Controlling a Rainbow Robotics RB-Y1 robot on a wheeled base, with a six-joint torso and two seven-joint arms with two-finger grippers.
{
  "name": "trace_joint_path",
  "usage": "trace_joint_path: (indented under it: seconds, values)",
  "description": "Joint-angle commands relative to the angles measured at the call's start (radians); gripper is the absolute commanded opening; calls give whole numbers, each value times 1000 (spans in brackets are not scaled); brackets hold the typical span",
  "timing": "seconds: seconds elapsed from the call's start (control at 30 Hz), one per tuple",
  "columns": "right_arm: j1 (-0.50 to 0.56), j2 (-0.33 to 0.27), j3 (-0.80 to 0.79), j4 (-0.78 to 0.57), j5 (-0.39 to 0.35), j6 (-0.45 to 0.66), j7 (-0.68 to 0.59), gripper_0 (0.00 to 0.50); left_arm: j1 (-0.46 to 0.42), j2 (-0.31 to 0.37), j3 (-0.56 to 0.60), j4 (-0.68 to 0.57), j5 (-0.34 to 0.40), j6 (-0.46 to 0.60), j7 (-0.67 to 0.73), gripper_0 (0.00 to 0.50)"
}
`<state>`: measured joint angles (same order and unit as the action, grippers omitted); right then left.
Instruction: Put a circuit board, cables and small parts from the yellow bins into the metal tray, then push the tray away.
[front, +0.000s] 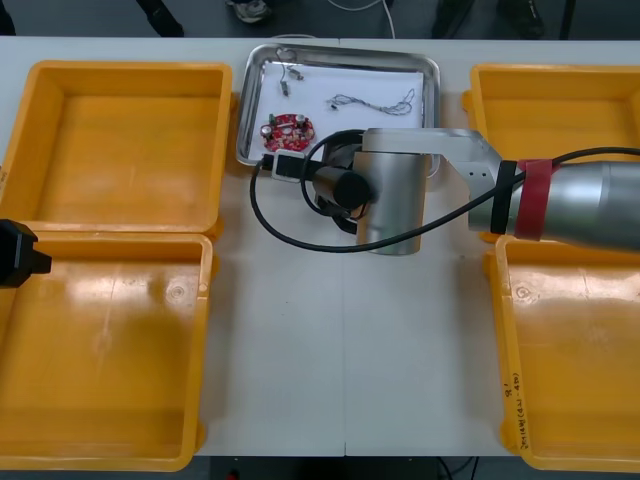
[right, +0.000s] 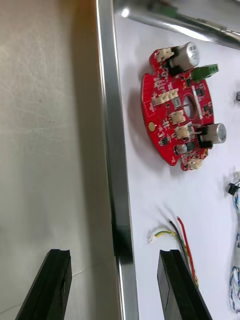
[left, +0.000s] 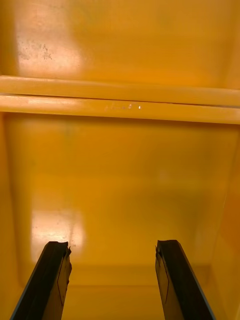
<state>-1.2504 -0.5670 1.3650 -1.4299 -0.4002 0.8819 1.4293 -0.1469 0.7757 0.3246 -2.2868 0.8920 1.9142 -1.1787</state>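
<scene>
The right gripper (right: 114, 255) stands open, its fingers astride one rim of the metal tray (right: 112, 150): one over the table (right: 50, 125), the other over the white inside, just beside a red and yellow cable (right: 184, 240). Farther in lies the round red circuit board (right: 180, 107) (flat, parts upward). The left gripper (left: 112, 245), also open, hangs over a yellow bin (left: 120, 175) at the robot's left.

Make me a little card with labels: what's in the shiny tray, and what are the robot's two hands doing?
Tray: metal tray, white inside, between the yellow bins
In tray: red circuit board, red and yellow cable, small metal parts
Right gripper: open, one finger each side of the tray's rim
Left gripper: open, over the near left yellow bin
</scene>
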Motion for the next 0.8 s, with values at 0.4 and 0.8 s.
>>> trace_joint_path:
  seconds: [0.4, 0.8]
  values:
    - [5, -14, -188, -253, -152, 353, 31, 500, 20, 33, 28, -30, 7, 6, -81, 500]
    - [190, -57, -497, -535, -203, 733, 0, 500, 20, 33, 28, -30, 7, 6, -81, 500]
